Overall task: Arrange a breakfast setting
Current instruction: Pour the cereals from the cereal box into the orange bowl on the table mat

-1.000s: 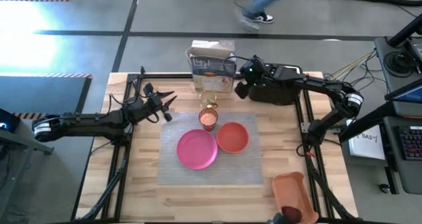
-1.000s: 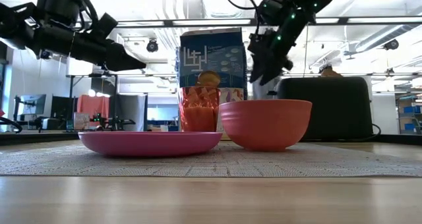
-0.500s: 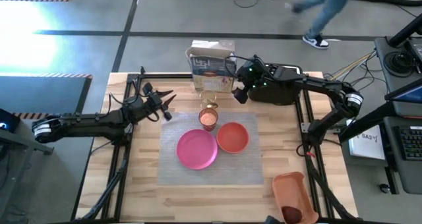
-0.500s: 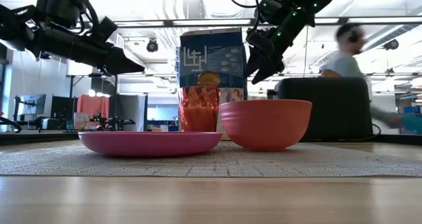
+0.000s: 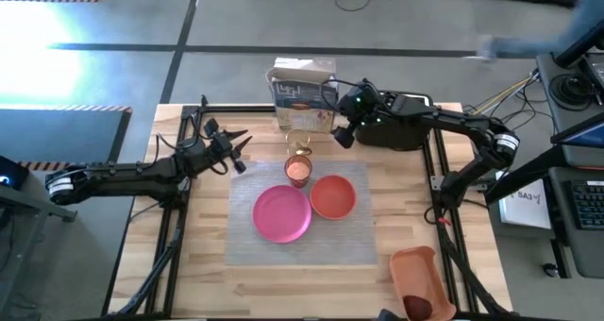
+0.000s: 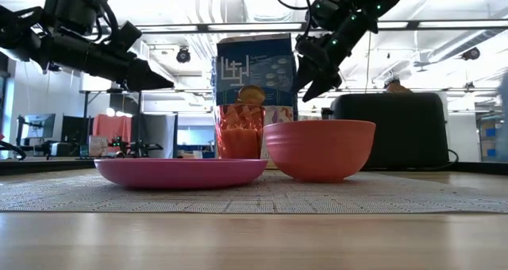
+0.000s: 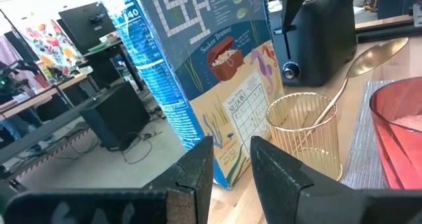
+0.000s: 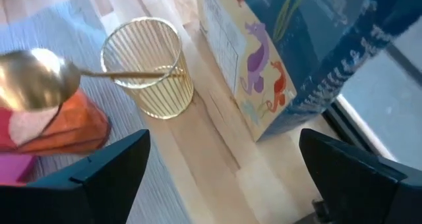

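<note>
A grey placemat [image 5: 302, 241] carries a pink plate [image 5: 281, 213], an orange bowl [image 5: 332, 196] and a small orange cup [image 5: 298, 170]. Behind the cup stands a gold wire holder. A gold spoon [image 8: 33, 85] has its handle down in the holder, leans on the rim, and sticks its bowl end out over the cup. My right gripper [image 8: 223, 145] hovers wide open above and just right of the holder, in front of the cereal box. My left gripper [image 5: 241, 142] waits in the air over the table's far left, open a little with nothing between its fingers [image 7: 231, 151].
A blue cereal box [image 5: 302, 94] stands at the far edge behind the holder. A black toaster [image 5: 401, 127] sits beside it under my right arm. An orange tray [image 5: 415, 269] with a red apple [image 5: 416, 307] lies at the near right corner.
My right gripper has opened wider and swung a little at the wrist while staying above the holder. The spoon stands in the holder as before. A person has walked across the room behind the table.
</note>
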{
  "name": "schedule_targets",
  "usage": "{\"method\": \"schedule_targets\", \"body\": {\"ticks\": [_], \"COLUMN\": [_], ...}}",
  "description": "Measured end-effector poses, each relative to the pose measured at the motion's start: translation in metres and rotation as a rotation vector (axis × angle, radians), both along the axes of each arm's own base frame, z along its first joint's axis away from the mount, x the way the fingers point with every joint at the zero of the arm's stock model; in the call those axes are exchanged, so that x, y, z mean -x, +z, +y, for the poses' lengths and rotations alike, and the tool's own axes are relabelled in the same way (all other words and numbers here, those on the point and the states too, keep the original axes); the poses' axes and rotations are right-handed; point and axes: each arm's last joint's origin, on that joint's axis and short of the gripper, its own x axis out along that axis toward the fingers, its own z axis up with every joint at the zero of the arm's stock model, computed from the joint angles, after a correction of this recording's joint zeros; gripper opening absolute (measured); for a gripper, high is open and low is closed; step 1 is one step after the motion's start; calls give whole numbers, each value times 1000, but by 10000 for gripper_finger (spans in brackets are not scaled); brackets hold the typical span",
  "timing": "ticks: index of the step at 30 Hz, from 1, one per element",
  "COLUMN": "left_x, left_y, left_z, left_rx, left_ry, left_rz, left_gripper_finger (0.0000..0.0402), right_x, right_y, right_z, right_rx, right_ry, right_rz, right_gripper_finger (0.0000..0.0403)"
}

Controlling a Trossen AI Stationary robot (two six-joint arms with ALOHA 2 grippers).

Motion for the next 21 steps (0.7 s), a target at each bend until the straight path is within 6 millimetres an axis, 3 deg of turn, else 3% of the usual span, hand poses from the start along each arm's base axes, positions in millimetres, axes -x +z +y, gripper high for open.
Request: {"method": "schedule_targets", "body": {"ticks": [21], "left_x": [1], "left_y": [-2], "left_z": [2], "left_rx": [-15], "left_ry": [12], "left_rz": [36], "left_gripper_finger": [85], "right_x": [-7], "right_y": [-15], "right_z": [-4], "right_rx": [-78], "right_ry": [-56], "right_rz": [16], "right_gripper_finger": [380]}}
